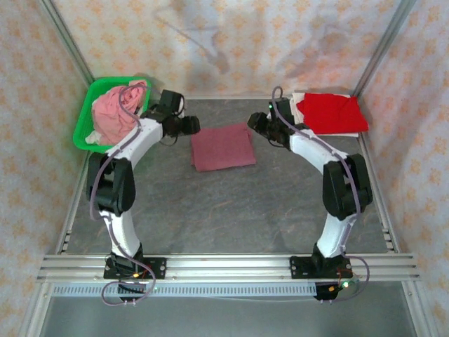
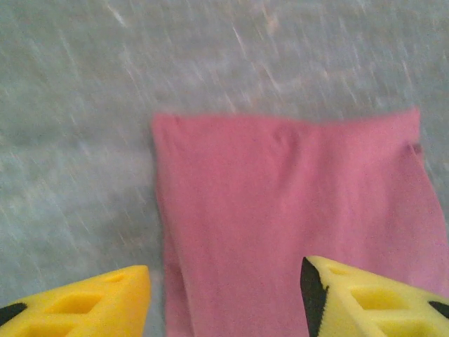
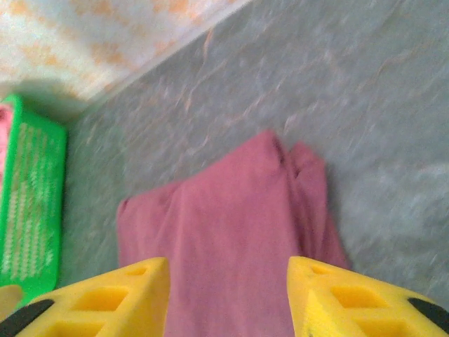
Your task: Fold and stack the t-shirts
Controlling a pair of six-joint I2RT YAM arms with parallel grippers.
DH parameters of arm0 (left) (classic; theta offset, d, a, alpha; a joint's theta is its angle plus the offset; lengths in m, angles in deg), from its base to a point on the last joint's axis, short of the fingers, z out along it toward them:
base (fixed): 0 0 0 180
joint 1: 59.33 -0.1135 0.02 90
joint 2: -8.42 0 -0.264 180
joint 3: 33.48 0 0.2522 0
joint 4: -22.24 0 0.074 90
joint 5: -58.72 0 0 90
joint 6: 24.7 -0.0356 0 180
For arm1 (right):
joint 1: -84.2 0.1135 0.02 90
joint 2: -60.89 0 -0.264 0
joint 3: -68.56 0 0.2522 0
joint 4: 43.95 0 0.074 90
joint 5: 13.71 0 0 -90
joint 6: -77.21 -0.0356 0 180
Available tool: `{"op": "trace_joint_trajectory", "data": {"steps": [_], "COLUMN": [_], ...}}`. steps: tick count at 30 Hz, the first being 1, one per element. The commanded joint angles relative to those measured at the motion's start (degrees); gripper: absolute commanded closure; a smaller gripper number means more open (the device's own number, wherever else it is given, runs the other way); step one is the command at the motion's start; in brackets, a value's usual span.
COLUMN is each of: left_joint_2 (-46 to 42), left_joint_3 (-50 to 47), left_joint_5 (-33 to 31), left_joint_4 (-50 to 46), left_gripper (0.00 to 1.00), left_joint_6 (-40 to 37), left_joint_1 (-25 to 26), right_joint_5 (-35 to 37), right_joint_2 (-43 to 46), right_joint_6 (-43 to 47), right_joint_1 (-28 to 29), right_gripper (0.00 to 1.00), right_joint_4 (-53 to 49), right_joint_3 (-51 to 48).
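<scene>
A: What sits at the far left corner of the grey stone-patterned bench [image 1: 231, 210]?
B: 1 bright green slatted plastic basket [image 1: 83, 126]. Pale floral-patterned walls [image 1: 231, 35] enclose 3 sides; silver metal rails [image 1: 224, 265] run along the near edge.

The top view is sharp under even diffuse light, with soft shadows on the upper-centre back wall [image 1: 203, 42]; both wrist views are motion-blurred, streaking the desk [image 2: 70, 105] and maroon t-shirt [image 2: 295, 196].

Maroon t-shirt [image 1: 222, 147] lies folded flat at centre; red t-shirt [image 1: 334, 112] folded far right.
</scene>
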Motion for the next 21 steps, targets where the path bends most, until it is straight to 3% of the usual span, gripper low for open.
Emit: {"op": "trace_joint_trajectory", "data": {"steps": [1,6,10,21], "left_joint_2": [-1.3,5.4,8.0,10.6], "left_joint_3": [-8.2,-8.7,-8.4,-9.2], "left_joint_5": [-1.5,-2.5,-4.3,-5.6], "left_joint_4": [8.9,9.1,10.1,10.9], "left_gripper": [0.5,0.54,0.55,0.57], "left_joint_6": [1.1,0.9,0.9,1.1], "left_joint_1": [3.5,3.9,3.9,3.9], "right_joint_5": [-6.1,-5.8,-6.4,-12.5], "right_joint_2": [0.2,-4.4,-9.6,-18.4], "right_joint_6": [-1.9,2.1,6.4,9.5], "right_joint_1": [-0.4,-1.6,-1.8,-1.5], "right_gripper": [0.51,0.44,0.3,0.24], "right_joint_4": [4.5,1.7,-1.8,-2.3], "right_joint_3": [-4.1,-2.1,2.7,7.3]}}
